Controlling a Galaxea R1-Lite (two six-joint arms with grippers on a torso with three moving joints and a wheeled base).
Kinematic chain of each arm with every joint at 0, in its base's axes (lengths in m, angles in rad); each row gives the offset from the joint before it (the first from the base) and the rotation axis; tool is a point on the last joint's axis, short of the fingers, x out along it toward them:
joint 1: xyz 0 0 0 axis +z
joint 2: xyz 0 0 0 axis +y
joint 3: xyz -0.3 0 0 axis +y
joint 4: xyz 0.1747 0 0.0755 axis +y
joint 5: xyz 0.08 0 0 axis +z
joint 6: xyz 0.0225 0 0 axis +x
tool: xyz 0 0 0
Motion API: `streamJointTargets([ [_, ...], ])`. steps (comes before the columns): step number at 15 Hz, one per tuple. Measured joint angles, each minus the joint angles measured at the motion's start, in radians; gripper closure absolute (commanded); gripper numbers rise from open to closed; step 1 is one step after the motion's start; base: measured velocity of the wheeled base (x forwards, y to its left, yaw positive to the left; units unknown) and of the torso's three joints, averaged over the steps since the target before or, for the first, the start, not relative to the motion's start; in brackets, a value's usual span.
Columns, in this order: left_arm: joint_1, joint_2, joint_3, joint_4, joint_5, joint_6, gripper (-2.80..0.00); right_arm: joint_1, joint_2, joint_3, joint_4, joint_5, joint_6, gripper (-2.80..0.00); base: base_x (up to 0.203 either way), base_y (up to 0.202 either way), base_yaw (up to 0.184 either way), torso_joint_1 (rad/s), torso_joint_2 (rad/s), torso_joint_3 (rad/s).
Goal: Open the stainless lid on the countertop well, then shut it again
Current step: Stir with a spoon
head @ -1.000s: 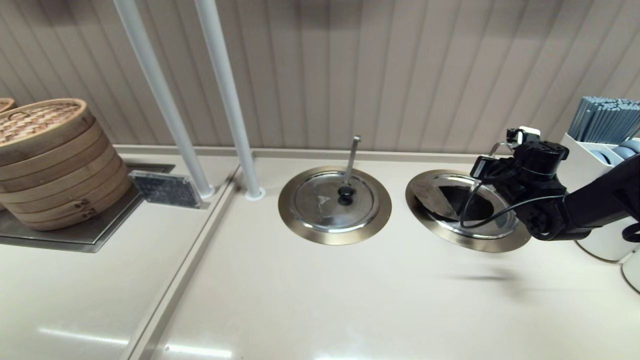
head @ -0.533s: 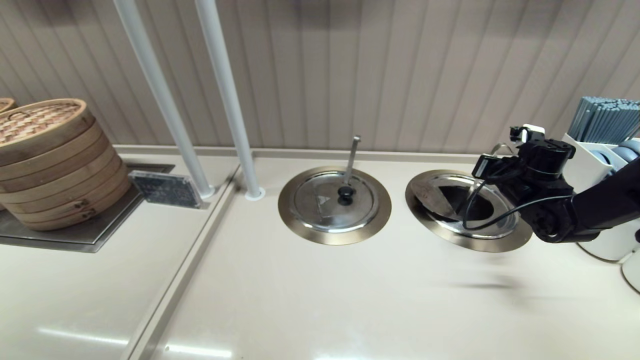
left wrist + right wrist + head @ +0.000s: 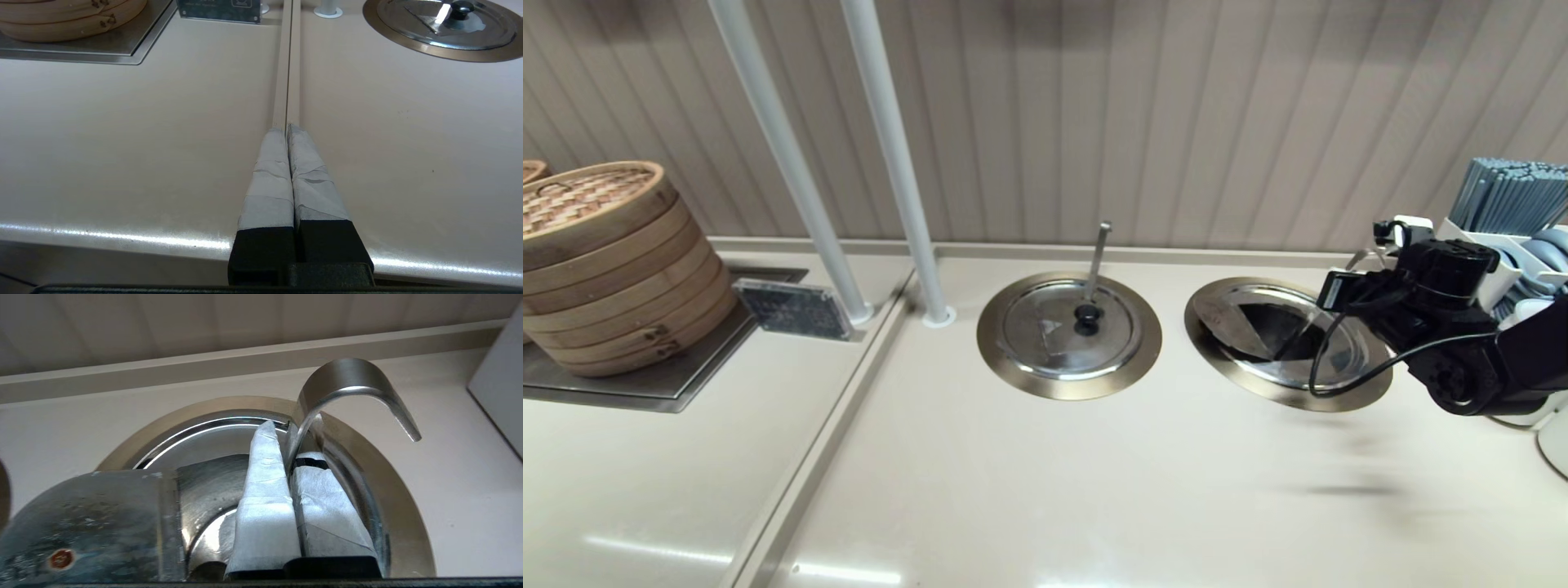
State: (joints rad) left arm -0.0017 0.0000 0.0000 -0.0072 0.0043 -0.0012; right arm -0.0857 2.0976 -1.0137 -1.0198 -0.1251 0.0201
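Steel lid (image 3: 1278,331): rigid, slick; take it by its knob. Right gripper (image 3: 291,457) is clamped on the utensil handle (image 3: 351,381).

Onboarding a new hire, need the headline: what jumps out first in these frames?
The right gripper, at the right-hand countertop well, pinches the hooked steel handle poking through the stainless lid. Its twin lid sits closed at centre, with a bamboo steamer stack far left. The left gripper is parked shut over the counter's front edge.

Eatery kitchen — bamboo steamers (image 3: 600,261), countertop wells (image 3: 1069,335).
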Motion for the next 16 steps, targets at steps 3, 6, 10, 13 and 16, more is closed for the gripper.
streamJointTargets([
  [3, 0.0, 0.0, 0.0, 0.0, 0.0, 0.0, 0.0, -0.029, 0.047, -0.044, -0.008, -0.02, -0.009, 0.0, 0.0, 0.0, 0.0, 0.0, 0.0, 0.0],
  [6, 0.0, 0.0, 0.0, 0.0, 0.0, 0.0, 0.0, -0.036, 0.078, -0.087, -0.005, -0.032, -0.004, 0.0, 0.0, 0.0, 0.0, 0.0, 0.0, 0.0],
  [10, 0.0, 0.0, 0.0, 0.0, 0.0, 0.0, 0.0, -0.034, 0.144, -0.195, -0.003, -0.085, -0.002, 0.0, 0.0, 0.0, 0.0, 0.0, 0.0, 0.0],
  [13, 0.0, 0.0, 0.0, 0.0, 0.0, -0.001, 0.0, -0.01, 0.168, -0.223, -0.005, -0.086, 0.0, 0.0, 0.0, 0.0, 0.0, 0.0, 0.0, 0.0],
  [16, 0.0, 0.0, 0.0, 0.0, 0.0, 0.0, 0.0, 0.005, 0.183, -0.249, -0.002, -0.087, 0.019, 0.0, 0.0, 0.0, 0.0, 0.0, 0.0, 0.0],
])
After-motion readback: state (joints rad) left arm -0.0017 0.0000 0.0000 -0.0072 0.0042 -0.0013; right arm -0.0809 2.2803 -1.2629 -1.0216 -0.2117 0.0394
